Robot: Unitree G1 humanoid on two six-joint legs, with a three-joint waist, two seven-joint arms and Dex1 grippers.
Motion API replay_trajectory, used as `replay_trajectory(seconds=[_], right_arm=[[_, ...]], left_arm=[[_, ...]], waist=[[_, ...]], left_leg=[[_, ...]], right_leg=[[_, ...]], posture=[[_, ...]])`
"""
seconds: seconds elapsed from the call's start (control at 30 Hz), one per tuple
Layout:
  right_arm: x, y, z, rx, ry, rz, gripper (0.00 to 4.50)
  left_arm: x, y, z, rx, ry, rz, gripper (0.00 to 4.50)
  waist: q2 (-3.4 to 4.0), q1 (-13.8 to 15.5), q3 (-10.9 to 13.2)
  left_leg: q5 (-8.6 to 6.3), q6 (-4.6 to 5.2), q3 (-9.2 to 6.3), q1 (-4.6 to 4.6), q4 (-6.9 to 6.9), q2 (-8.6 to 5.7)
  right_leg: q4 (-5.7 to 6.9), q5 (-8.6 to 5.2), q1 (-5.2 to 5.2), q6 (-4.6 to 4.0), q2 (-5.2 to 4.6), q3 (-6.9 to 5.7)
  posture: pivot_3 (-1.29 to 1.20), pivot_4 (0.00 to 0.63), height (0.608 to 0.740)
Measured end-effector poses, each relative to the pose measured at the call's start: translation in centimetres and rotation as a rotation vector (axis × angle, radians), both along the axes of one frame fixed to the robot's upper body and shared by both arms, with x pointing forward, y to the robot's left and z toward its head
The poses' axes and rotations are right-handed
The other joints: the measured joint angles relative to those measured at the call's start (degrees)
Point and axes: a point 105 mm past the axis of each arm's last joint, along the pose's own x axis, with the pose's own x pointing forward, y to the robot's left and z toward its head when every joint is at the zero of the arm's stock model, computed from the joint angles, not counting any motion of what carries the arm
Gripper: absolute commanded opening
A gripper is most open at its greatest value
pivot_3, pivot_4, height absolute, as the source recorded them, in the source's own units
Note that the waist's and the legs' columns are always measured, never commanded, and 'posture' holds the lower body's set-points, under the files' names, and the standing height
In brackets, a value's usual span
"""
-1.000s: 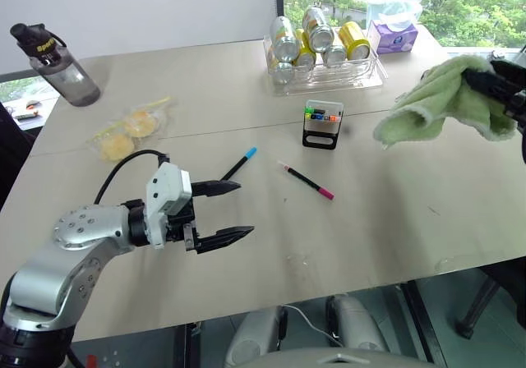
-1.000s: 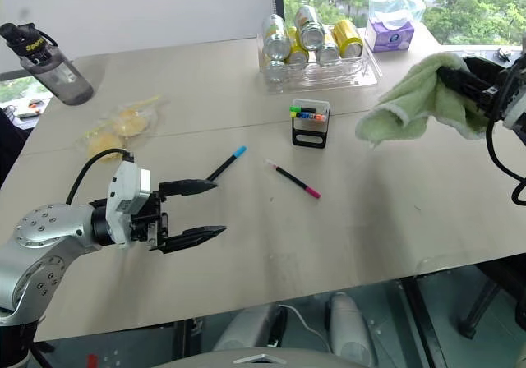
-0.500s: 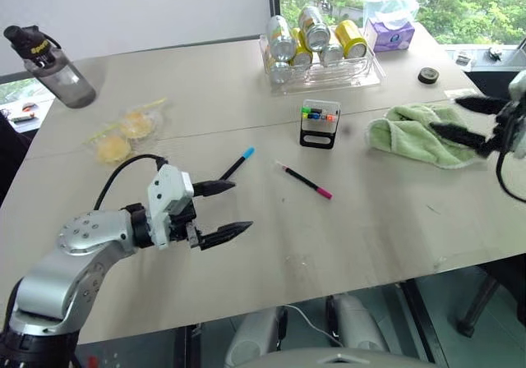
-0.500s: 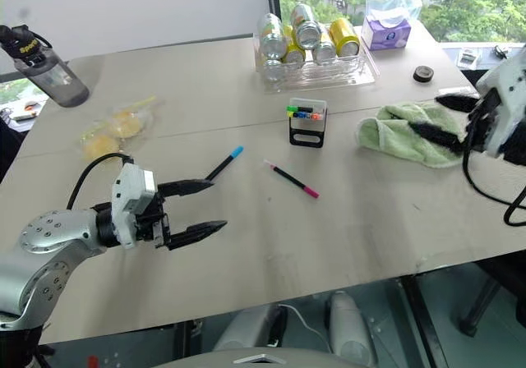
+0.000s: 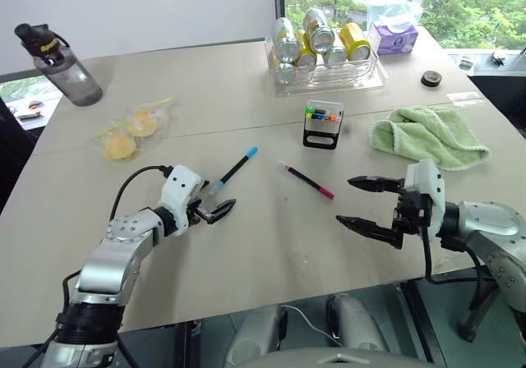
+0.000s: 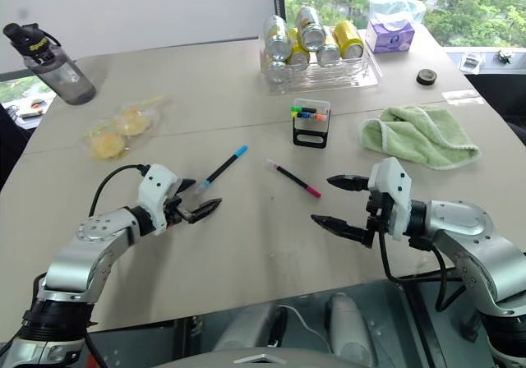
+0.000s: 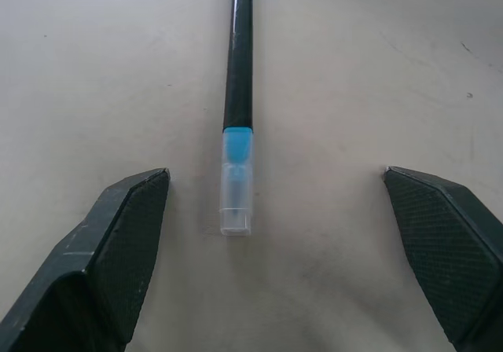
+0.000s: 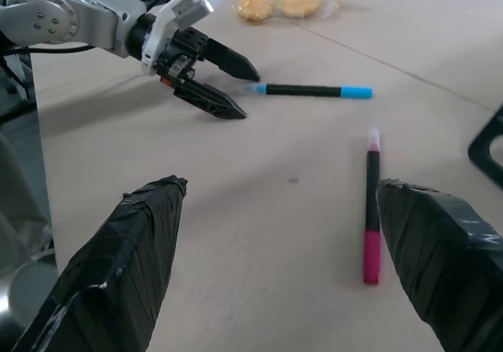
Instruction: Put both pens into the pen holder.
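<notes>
Left eye view: pen holder (image 5: 321, 125) upright on the table (image 5: 246, 253), coloured marker caps along its white rim. Taking it as the landmark:
- clear tray of cans (image 5: 323, 52) just behind it, purple tissue box (image 5: 392, 36) further back toward the robot's right
- green cloth (image 5: 431, 135) to its right, crumpled flat on the table, nothing holding it
- pink pen (image 5: 306, 179) in front of it, lying flat, pink end toward the robot, untouched
- blue pen (image 5: 232, 170) in front and to its left, lying flat, blue tip pointing toward the holder
- left gripper (image 5: 215, 206) further front-left, low over the table at the near end of the blue pen; jaws apart, nothing gripped. Left wrist view: the pen's clear cap (image 7: 236, 203) lies between the two fingers, clear of both
- right gripper (image 5: 362, 204) front-right of the holder, near the pink pen's near end; jaws wide apart, empty
- water bottle (image 5: 61, 64) and bag of yellow snacks (image 5: 126, 132) well to its left

Both pens are outside the holder
</notes>
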Motion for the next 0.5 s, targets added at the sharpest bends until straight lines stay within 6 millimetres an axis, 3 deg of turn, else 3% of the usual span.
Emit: replay_trajectory(seconds=[0.1,0.17,0.3,0.47,0.5], right_arm=[[0.3,-0.1,0.1,-0.019,-0.047,-0.019,4.13],[0.4,-0.2,0.3,-0.027,-0.076,-0.032,4.17],[0.7,-0.3,0.4,-0.041,-0.1,-0.047,4.17],[1.0,-0.5,0.4,-0.053,-0.117,-0.062,4.17],[1.1,-0.7,0.3,-0.054,-0.117,-0.068,4.17]], left_arm=[[0.3,0.1,-0.3,0.0,0.018,-0.003,4.5],[0.5,0.2,-0.4,-0.006,0.037,-0.008,3.96],[0.7,0.5,-0.6,-0.011,0.053,-0.005,2.4],[1.2,1.6,-0.2,-0.016,0.036,0.045,0.09],[1.1,1.6,-0.2,-0.016,0.031,0.045,0.09]], waist=[[0.06,0.1,-0.1],[0.11,0.0,-0.2],[0.19,-0.4,-0.3],[0.19,-0.6,-0.3],[0.19,-0.6,-0.3]], left_leg=[[0.04,-0.06,-0.03,0.14,0.01,-0.03],[0.07,-0.1,-0.08,0.22,0.01,-0.03],[0.08,-0.12,-0.12,0.45,0.0,-0.02],[0.08,-0.12,-0.08,0.5,-0.01,-0.02],[0.08,-0.11,-0.07,0.5,-0.01,-0.02]], right_leg=[[0.03,0.0,0.12,0.0,-0.01,-0.01],[0.04,0.0,0.2,0.0,0.0,-0.03],[0.05,-0.01,0.41,0.0,0.02,-0.06],[0.05,-0.01,0.44,0.0,0.02,-0.01],[0.04,-0.01,0.44,0.0,0.01,-0.01]], posture=[[0.0,0.15,0.739],[0.0,0.15,0.739],[0.0,0.15,0.739],[0.0,0.15,0.739],[0.0,0.15,0.739]])
